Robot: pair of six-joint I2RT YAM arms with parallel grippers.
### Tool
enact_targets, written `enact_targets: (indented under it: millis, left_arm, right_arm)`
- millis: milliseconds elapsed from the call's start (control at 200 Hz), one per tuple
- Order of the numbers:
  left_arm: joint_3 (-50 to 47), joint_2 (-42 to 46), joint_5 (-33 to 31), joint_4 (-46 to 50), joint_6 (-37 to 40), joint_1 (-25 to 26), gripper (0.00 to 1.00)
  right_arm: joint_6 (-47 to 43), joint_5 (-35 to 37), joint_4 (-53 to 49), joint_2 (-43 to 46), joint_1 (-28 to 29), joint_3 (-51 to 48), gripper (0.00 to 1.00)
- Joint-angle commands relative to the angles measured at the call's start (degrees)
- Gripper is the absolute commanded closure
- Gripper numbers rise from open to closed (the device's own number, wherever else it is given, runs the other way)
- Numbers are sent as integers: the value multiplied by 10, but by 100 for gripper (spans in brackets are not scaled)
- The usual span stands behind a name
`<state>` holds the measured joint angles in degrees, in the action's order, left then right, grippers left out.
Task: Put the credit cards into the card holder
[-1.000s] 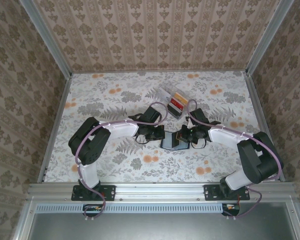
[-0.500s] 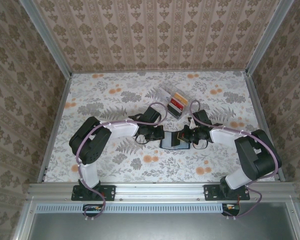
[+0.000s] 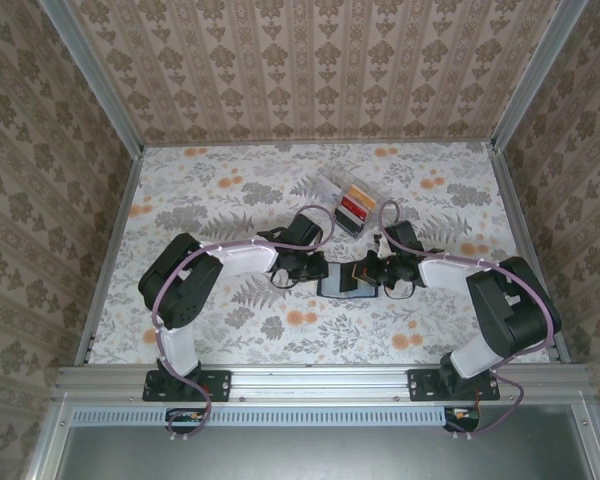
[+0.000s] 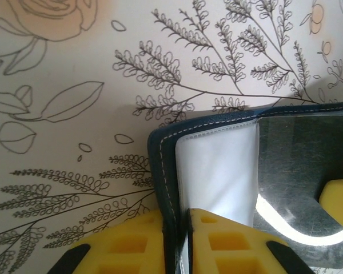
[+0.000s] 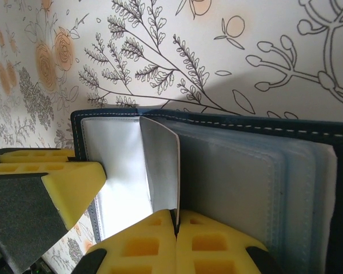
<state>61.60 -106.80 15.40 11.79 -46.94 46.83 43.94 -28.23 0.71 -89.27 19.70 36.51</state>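
The navy-blue card holder (image 3: 342, 285) lies open on the table between both grippers. My left gripper (image 4: 180, 220) is opening at its stitched navy edge (image 4: 160, 165), next to a clear inner sleeve (image 4: 217, 165). My right gripper (image 5: 176, 220) is shut on a pale grey-white credit card (image 5: 160, 165). The card stands on edge over the open holder (image 5: 240, 171), at the seam between the left sleeve and the stack of sleeves. I cannot tell whether its tip is inside a pocket. In the top view the left gripper (image 3: 315, 270) and right gripper (image 3: 372, 272) flank the holder.
A clear plastic box (image 3: 348, 203) holding orange and red cards stands just behind the grippers. The left gripper's yellow finger (image 5: 63, 177) presses at the holder's left side in the right wrist view. Metal rails and papered walls enclose the floral table (image 3: 210, 200).
The right gripper has edged left toward the holder's middle, its elbow drawing in. The holder has shifted slightly left. The left arm has barely moved.
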Motion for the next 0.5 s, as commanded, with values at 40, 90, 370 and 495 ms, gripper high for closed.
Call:
enact_targets:
  millis: [40, 90, 370, 495]
  left_arm:
    - [1, -22, -22, 44, 3, 2, 83]
    - [2, -21, -24, 44, 3, 3, 84]
    - [9, -25, -37, 61, 1, 1, 91]
    - [11, -28, -35, 64, 1, 2, 93]
  right_arm:
    - [22, -20, 8, -37, 14, -19, 100]
    - [21, -21, 6, -40, 17, -12, 100]
    - [1, -1, -46, -11, 11, -2, 100]
    - [-4, -12, -50, -5, 10, -9, 100]
